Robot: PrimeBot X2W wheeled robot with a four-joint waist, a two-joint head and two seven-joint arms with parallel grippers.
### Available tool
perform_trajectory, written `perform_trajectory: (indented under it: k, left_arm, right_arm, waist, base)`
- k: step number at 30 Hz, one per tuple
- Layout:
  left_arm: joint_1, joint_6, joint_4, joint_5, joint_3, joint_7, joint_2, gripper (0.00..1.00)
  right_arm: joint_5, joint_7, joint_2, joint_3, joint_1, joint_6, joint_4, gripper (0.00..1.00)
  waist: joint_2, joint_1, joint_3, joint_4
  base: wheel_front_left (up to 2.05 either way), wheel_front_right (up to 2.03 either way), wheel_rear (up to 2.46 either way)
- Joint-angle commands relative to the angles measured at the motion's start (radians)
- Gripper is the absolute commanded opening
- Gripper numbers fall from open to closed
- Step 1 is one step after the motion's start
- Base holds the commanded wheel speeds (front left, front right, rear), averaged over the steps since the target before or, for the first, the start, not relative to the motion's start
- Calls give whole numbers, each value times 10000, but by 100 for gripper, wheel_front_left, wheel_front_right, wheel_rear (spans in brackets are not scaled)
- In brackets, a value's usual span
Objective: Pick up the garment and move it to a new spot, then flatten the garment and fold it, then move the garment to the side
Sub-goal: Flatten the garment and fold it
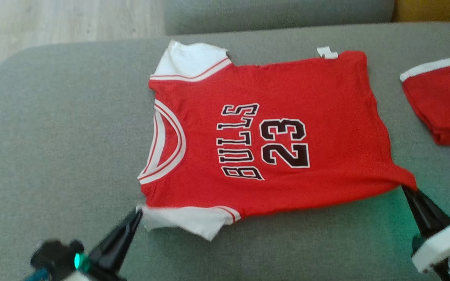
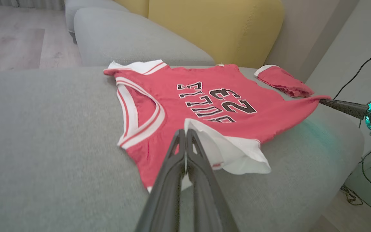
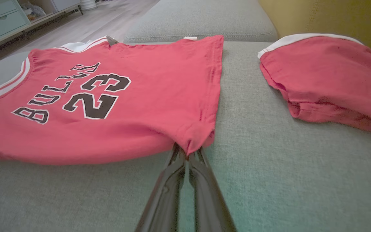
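Observation:
The garment (image 1: 272, 132) is a red jersey with white sleeves and black "BULLS 23" lettering, spread nearly flat on the grey sofa cushion (image 1: 61, 148), neck to the left. My left gripper (image 1: 138, 214) is shut on the near white sleeve (image 2: 230, 151), which stands lifted and folded at the tips (image 2: 185, 131). At the near right hem corner my right gripper (image 1: 404, 189) is shut on the red cloth (image 3: 195, 135), pulling it into a point. The same right gripper (image 2: 322, 101) shows at the right of the left wrist view.
A second red piece with a white band (image 1: 443, 101) lies on the cushion to the right of the jersey (image 3: 330, 80). A yellow cushion (image 2: 217, 29) and another grey seat (image 1: 279, 13) stand behind. Wooden floor (image 1: 53, 23) lies off the far left; cables hang right (image 2: 366, 64).

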Motion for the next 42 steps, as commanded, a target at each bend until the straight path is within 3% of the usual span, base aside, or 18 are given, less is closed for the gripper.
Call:
perform_trajectory:
  k: [1, 8, 20, 21, 22, 23, 28, 33, 37, 42]
  left_arm:
    - [-949, -83, -181, 160, 475, -31, 294, 0]
    - [-3268, -380, 88, 528, 666, 21, 408, 0]
    - [-6423, -496, 1391, 950, 584, -190, -140, 0]
    - [-6586, -498, 1529, 987, 515, -202, -211, 19]
    - [-6733, -499, 1688, 1023, 464, -210, -280, 78]
    - [-6881, -500, 1833, 1103, 431, -217, -343, 100]
    - [-6823, -441, 1955, 1633, 1255, -226, -1008, 100]
    - [-5213, 370, 1706, 2442, 1940, -227, -1913, 100]
    - [-3831, 637, 1905, 2448, 2107, -228, -2731, 100]
    - [-2913, 956, 2947, 2249, 2124, -198, -3282, 100]
  right_arm:
    - [-60, 35, -197, -22, -510, -7, -276, 0]
    - [76, 439, 1, 106, -1879, -7, -144, 0]
    - [519, 677, 323, 467, -4114, -7, 994, 0]
    - [616, 694, 390, 480, -4246, -7, 1101, 0]
    - [685, 684, 444, 498, -4370, -7, 1192, 28]
    - [732, 635, 496, 500, -4487, -7, 1290, 100]
    - [745, -192, 811, 473, -4823, -7, 1667, 100]
    - [678, -949, 1005, 530, -4539, -7, 1693, 100]
    - [638, -1135, 1099, 466, -4063, -7, 1689, 100]
    - [704, -1202, 1252, 409, -3602, -7, 1722, 100]
  waist:
    - [-1, -1, 397, -101]
    - [-1, -1, 1436, -230]
    - [-1, -1, 2504, -228]
    - [-1, -1, 2570, -225]
    - [-1, -1, 2635, -216]
    - [-1, -1, 2690, -208]
    - [-1, -1, 2665, -183]
    - [-1, -1, 2345, -153]
    - [-1, -1, 2105, -93]
    - [-1, -1, 1823, -178]
  base:
    - [0, 0, 0]
    - [0, 0, 0]
    - [0, 0, 0]
    - [0, 0, 0]
    - [0, 0, 0]
    - [0, 0, 0]
    - [0, 0, 0]
    - [0, 0, 0]
    - [0, 0, 0]
    - [0, 0, 0]
